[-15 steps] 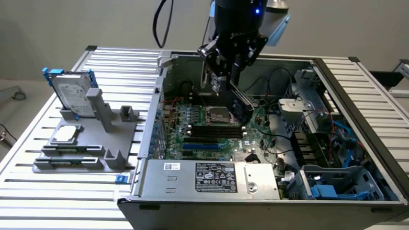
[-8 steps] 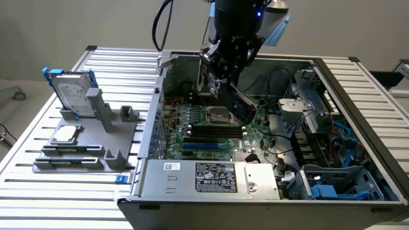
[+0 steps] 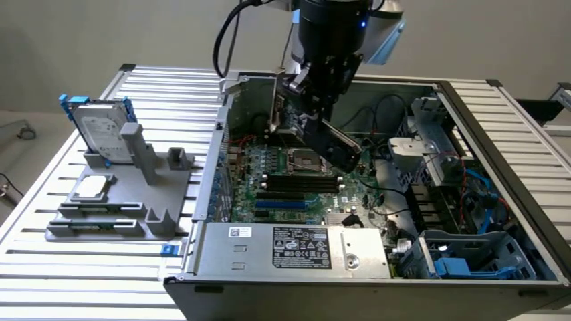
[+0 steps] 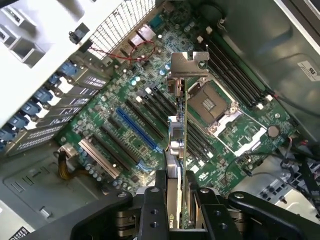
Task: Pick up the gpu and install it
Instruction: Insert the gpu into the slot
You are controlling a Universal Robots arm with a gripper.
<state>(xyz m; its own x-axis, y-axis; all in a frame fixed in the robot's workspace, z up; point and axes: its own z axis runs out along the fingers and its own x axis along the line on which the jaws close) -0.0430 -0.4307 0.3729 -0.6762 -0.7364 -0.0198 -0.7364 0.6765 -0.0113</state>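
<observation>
My gripper [image 3: 314,100] hangs inside the open computer case [image 3: 482,134], shut on the gpu [image 3: 337,146]. The card tilts down from the fingers, its black cooler side showing, above the green motherboard [image 3: 295,190]. In the wrist view the gpu [image 4: 182,125] is seen edge-on as a thin green board between the two black fingers [image 4: 151,202], with its silver end bracket [image 4: 189,64] at the far end. It hovers over the motherboard [image 4: 100,115], above the row of slots beside the blue slot [image 4: 136,129]. The card is clear of the board.
The CPU socket [image 4: 210,102] and black memory slots [image 4: 235,75] lie close to the card. A power supply [image 3: 290,247] sits at the case front, with drive cages and cables [image 3: 446,167] on the exterior view's right. A grey holder [image 3: 120,200] with a hard drive [image 3: 100,130] stands outside.
</observation>
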